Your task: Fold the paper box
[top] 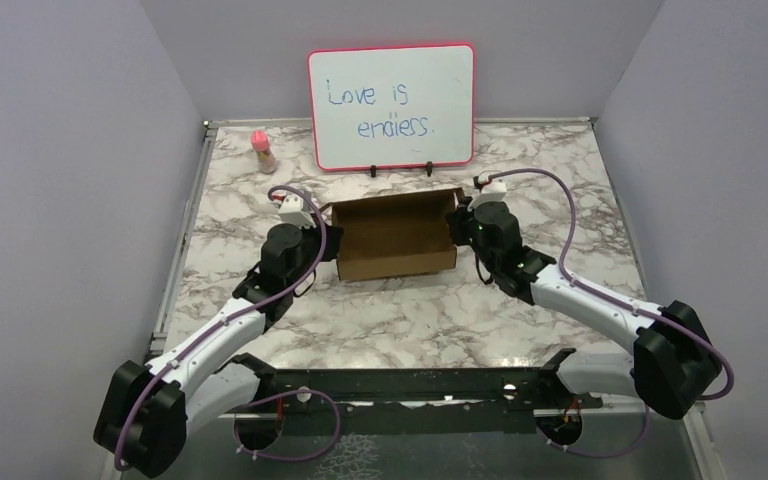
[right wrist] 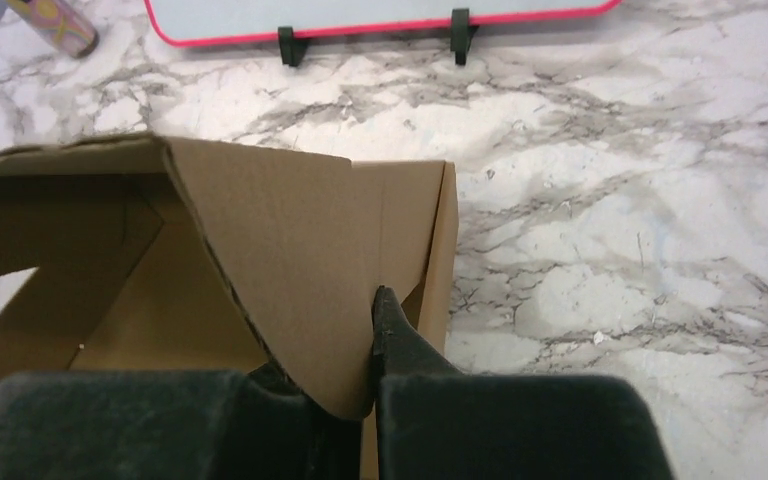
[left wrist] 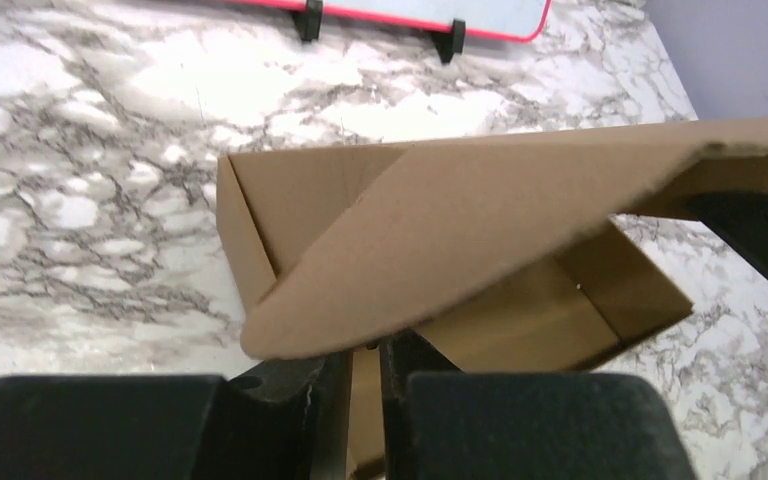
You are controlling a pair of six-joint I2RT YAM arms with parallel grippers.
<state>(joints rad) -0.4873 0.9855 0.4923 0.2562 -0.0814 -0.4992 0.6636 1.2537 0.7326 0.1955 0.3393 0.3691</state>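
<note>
The paper box [top: 396, 236] is a shallow brown cardboard box, open on top, in the middle of the table. My left gripper [top: 322, 224] is shut at the lid's left side flap; in the left wrist view [left wrist: 364, 365] the curved flap [left wrist: 480, 230] leans over its fingers. My right gripper [top: 457, 222] is shut on the box's right end; in the right wrist view [right wrist: 360, 345] a rounded flap [right wrist: 300, 260] sits between its fingers, and the left fingertip is hidden behind it.
A red-framed whiteboard [top: 392, 106] stands behind the box. A small pink-capped bottle [top: 262, 151] stands at the back left. Grey walls close in both sides, and a black rail [top: 400, 385] runs along the near edge.
</note>
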